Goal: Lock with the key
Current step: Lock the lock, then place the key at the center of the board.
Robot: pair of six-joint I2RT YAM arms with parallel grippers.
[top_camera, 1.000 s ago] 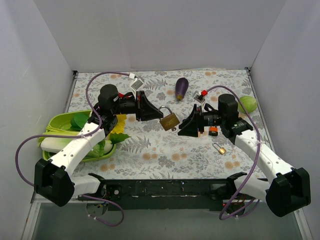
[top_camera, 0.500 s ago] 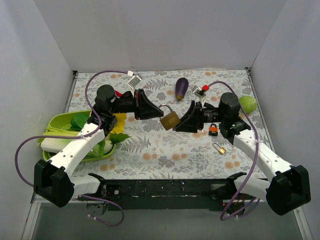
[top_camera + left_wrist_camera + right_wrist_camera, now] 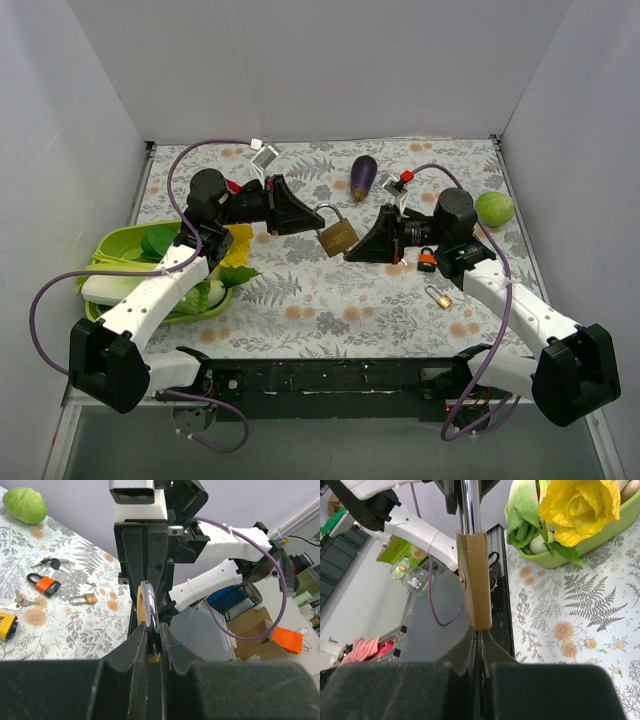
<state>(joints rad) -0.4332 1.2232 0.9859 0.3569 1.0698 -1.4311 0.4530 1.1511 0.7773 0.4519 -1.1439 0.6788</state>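
A brass padlock [image 3: 338,238] with a steel shackle hangs in the air over the middle of the mat. My left gripper [image 3: 318,222] is shut on the shackle [image 3: 149,605], which stands edge-on between the fingers in the left wrist view. My right gripper [image 3: 350,255] comes from the right and sits against the bottom of the padlock body [image 3: 474,580]. Its fingers are pressed together just below the brass. Only a thin metal edge of the key [image 3: 479,636] shows between the pads; the rest is hidden.
An orange padlock [image 3: 427,261], a small brass padlock [image 3: 438,296] and loose keys [image 3: 55,562] lie on the mat under the right arm. An eggplant [image 3: 363,176] and a green cabbage [image 3: 494,208] sit at the back. A green tray [image 3: 120,245] of vegetables stands left.
My right gripper moved left up to the padlock's bottom and went from open to shut there. The left gripper raised the padlock slightly.
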